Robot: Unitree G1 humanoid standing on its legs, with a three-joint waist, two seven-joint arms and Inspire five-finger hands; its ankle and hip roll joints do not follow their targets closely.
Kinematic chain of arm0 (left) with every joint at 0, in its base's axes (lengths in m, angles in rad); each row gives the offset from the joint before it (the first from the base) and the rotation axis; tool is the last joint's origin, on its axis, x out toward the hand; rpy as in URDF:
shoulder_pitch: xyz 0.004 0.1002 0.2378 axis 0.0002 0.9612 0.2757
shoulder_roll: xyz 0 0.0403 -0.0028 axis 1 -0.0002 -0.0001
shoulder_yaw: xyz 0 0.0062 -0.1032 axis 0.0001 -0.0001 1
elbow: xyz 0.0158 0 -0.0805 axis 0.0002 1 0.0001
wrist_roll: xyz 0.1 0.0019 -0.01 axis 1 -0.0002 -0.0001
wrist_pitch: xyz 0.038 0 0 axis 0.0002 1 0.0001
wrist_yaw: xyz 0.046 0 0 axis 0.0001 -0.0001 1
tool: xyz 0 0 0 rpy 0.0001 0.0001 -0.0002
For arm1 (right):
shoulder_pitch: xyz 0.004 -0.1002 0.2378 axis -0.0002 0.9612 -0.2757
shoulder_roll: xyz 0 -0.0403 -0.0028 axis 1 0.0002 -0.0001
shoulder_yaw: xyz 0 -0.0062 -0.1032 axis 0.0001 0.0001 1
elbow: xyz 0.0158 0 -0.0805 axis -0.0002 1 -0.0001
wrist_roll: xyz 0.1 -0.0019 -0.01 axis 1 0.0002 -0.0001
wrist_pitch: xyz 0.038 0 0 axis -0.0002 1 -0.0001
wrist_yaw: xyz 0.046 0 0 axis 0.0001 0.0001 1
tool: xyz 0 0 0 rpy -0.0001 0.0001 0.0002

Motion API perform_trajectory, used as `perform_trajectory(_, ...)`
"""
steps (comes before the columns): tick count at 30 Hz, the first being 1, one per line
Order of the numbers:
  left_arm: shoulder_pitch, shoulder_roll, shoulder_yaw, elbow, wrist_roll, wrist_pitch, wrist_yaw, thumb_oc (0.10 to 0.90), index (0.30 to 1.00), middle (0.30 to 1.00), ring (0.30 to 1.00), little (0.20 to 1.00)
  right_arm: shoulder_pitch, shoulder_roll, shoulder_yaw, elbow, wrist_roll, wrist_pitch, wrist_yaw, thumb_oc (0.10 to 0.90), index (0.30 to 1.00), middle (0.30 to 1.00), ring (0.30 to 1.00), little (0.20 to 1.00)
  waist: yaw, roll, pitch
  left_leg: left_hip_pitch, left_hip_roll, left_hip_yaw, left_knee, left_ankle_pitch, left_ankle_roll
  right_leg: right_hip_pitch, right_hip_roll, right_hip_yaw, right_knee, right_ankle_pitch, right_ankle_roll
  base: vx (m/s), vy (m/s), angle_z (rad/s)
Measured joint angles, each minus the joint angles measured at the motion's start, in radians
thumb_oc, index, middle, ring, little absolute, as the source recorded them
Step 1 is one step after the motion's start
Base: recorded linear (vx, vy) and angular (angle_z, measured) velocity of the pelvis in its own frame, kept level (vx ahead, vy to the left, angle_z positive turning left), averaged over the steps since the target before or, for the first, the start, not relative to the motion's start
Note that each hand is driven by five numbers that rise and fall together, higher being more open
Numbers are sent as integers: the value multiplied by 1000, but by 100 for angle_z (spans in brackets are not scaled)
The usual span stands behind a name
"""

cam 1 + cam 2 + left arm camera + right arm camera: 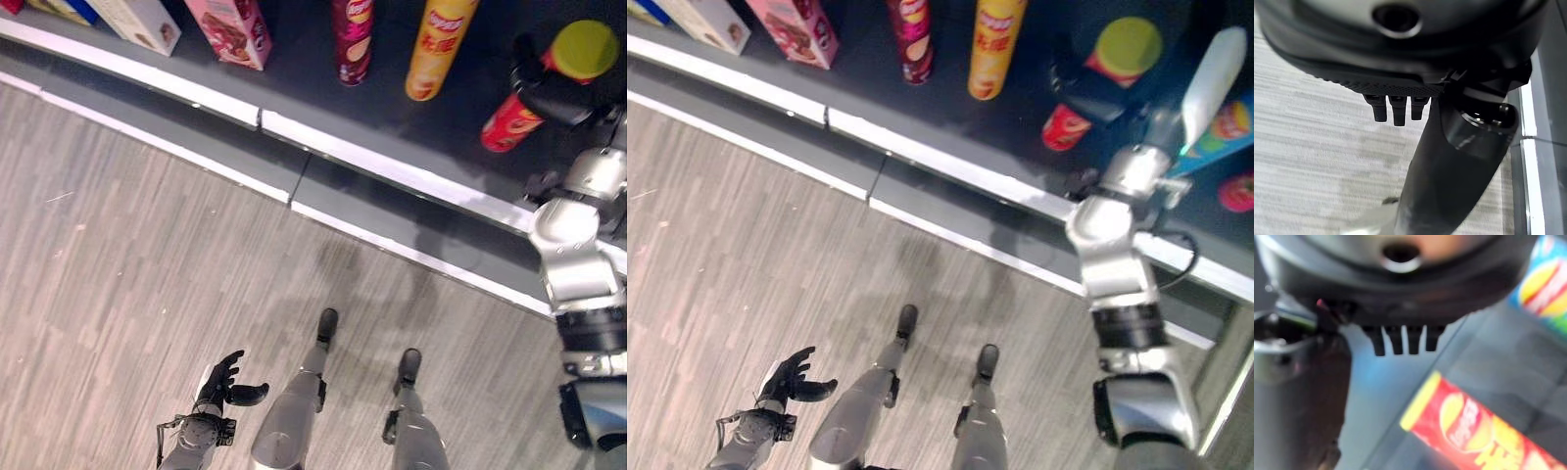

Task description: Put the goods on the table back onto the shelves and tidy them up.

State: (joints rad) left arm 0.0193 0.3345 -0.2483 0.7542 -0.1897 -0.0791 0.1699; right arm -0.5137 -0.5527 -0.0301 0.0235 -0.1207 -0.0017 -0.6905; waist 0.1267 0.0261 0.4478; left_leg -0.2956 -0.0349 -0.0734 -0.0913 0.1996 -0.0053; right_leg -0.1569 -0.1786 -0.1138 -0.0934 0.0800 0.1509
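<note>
A red chips can with a yellow-green lid (pixel 585 46) stands tilted on the dark shelf (pixel 294 69) at the right. My right hand (pixel 554 93) reaches over the shelf edge. Its dark thumb shows across the can's middle and the back of the hand has a white cover. In the right wrist view the fingers (pixel 1400 340) are straight, and the red can (pixel 1469 426) lies past them. My left hand (pixel 223 380) hangs low over the wooden floor, open and holding nothing, with its fingers (pixel 1396 107) straight.
Along the shelf stand a yellow chips can (pixel 438 49), a dark red can (pixel 353 39), a pink box (pixel 230 29) and a white box (pixel 137 22). More colourful cans (pixel 1229 127) sit to the right. A white strip (pixel 392 166) edges the shelf.
</note>
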Motion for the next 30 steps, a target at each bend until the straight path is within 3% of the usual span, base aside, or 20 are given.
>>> perform_trajectory(2, -3, 0, 17, 19, 7, 4, -3, 800, 900, 900, 900, 900, 115, 38, -9, -15, -6, -9, 51, 800, 900, 900, 900, 900, -26, -39, -20, 21, -4, 26, 0, -13, 1, 9, -8, 19, 0, 0, 0, 80, 172, -27)
perform_trajectory(4, -6, 1, 35, 34, 20, 16, -4, 800, 900, 900, 900, 900, 245, 109, -54, -67, -1, -11, 97, 800, 900, 900, 900, 900, -50, -64, -34, 51, -8, 48, 0, -27, 8, 28, -14, 39, 0, 2, 0, 39, 161, -30)
perform_trajectory(6, -5, 2, 54, 64, 45, 21, -6, 800, 900, 900, 900, 900, 344, 115, -59, -80, 7, -20, 148, 800, 900, 900, 900, 900, -89, -82, -45, 89, -13, 79, 0, -40, 15, 47, -22, 46, 0, 11, 1, -53, 98, -64)
perform_trajectory(8, -4, 20, 105, 81, 61, 37, -7, 800, 900, 900, 900, 900, 437, 160, -83, -80, 52, -62, 227, 800, 900, 900, 900, 900, -145, -115, -71, 117, 7, 191, 1, -57, 21, 4, -6, 66, 5, 75, 14, -96, 59, -137)
perform_trajectory(10, 6, 27, 161, 136, 75, 43, -8, 800, 900, 900, 900, 900, 459, 209, -72, -84, 92, -77, 260, 800, 900, 900, 900, 900, -141, -131, -85, 141, 56, 285, 0, -67, 33, -27, 18, 40, 6, 130, 29, -40, -28, -153)
perform_trajectory(12, 6, 35, 178, 157, 75, 45, -6, 800, 900, 900, 900, 900, 510, 199, -104, -73, 117, -78, 272, 800, 900, 900, 900, 900, -185, -126, -93, 177, 75, 334, 0, -75, 39, 7, -10, -79, 23, 99, 16, -91, -49, -112)
perform_trajectory(13, 9, 42, 183, 158, 75, 40, -7, 800, 900, 900, 900, 900, 516, 199, -113, -61, 141, -78, 273, 800, 900, 900, 900, 900, -171, -114, -102, 198, 120, 410, 1, -74, 38, 5, -21, -178, 62, 84, 0, -69, -47, -156)
perform_trajectory(16, 25, 38, 173, 168, 75, 50, -9, 800, 900, 900, 900, 900, 528, 184, -124, -63, 156, -84, 276, 800, 900, 900, 900, 900, -140, -68, -138, 262, 215, 527, 0, -89, 40, 59, -108, -367, 104, 68, 32, 41, -117, -153)
perform_trajectory(17, 39, 39, 174, 167, 75, 49, -9, 800, 900, 900, 900, 900, 523, 166, -124, -64, 157, -85, 276, 800, 900, 900, 900, 900, -130, -63, -156, 291, 230, 561, 1, -83, -5, 77, -154, -415, 123, 65, 50, -2, -192, -115)
perform_trajectory(18, 57, 43, 174, 167, 75, 49, -10, 800, 900, 900, 900, 900, 525, 155, -125, -69, 157, -85, 275, 800, 900, 900, 900, 900, -124, -70, -196, 295, 234, 586, 1, -89, -12, 78, -200, -439, 131, 63, 53, 24, -199, -104)
perform_trajectory(20, 75, 56, 176, 164, 75, 45, -11, 800, 900, 900, 900, 900, 525, 136, -136, -80, 156, -91, 269, 800, 900, 900, 900, 900, -114, -102, -241, 321, 229, 619, 1, -71, -82, 106, -240, -464, 116, 94, 23, 59, -265, -69)
perform_trajectory(21, 86, 71, 185, 171, 75, 43, -12, 800, 900, 900, 900, 900, 527, 124, -136, -80, 151, -92, 269, 800, 900, 900, 900, 900, -112, -144, -273, 337, 230, 623, 1, -57, -106, 133, -230, -478, 82, 100, 68, 117, -335, -73)
perform_trajectory(22, 85, 14, 199, 186, 75, 54, -8, 800, 900, 900, 900, 900, 523, 73, -142, -75, 143, -84, 269, 800, 900, 900, 900, 900, -100, -80, -289, 343, 292, 612, 1, -42, -90, 140, -150, -467, 48, 128, 35, 130, -342, -74)
perform_trajectory(23, 95, -33, 191, 187, 77, 54, -29, 800, 900, 900, 900, 900, 546, 6, -169, -93, 124, -83, 270, 800, 900, 900, 900, 900, -105, -49, -300, 341, 332, 596, 39, -28, -73, 150, -107, -448, 24, 111, 15, 144, -466, -89)
perform_trajectory(24, 122, -88, 185, 186, 77, 54, -48, 800, 900, 900, 900, 900, 560, -58, -212, -93, 118, -82, 270, 800, 900, 900, 900, 900, -117, -22, -316, 322, 379, 572, 100, -15, -90, 151, -71, -423, 19, 98, -6, 98, -356, -59)
perform_trajectory(25, 140, -132, 170, 186, 77, 54, -59, 800, 900, 900, 900, 900, 568, -110, -298, -93, 115, -81, 260, 800, 900, 900, 900, 900, -151, 5, -334, 320, 408, 557, 112, 19, -142, 160, -48, -423, 17, 77, -10, 86, -448, -46)
perform_trajectory(27, 138, -144, 162, 179, 77, 52, -74, 800, 900, 900, 900, 900, 563, -104, -376, -95, 114, -81, 225, 800, 900, 900, 900, 900, -159, 4, -334, 323, 401, 555, 106, 12, -151, 159, -43, -414, 9, 78, -14, 63, -308, -18)
perform_trajectory(28, 138, -144, 174, 168, 75, 52, -76, 800, 900, 900, 900, 900, 561, -102, -425, -93, 122, -83, 198, 800, 900, 900, 900, 900, -200, 14, -341, 325, 418, 557, 124, 32, -157, 159, -16, -408, 9, 68, -22, 84, -289, -17)
perform_trajectory(30, 138, -140, 183, 168, 74, 53, -75, 800, 900, 900, 900, 900, 561, -104, -419, -93, 126, -84, 194, 800, 900, 900, 900, 900, -204, 11, -342, 334, 425, 556, 122, 38, -164, 160, -9, -401, 9, 66, -25, 95, -301, -27)
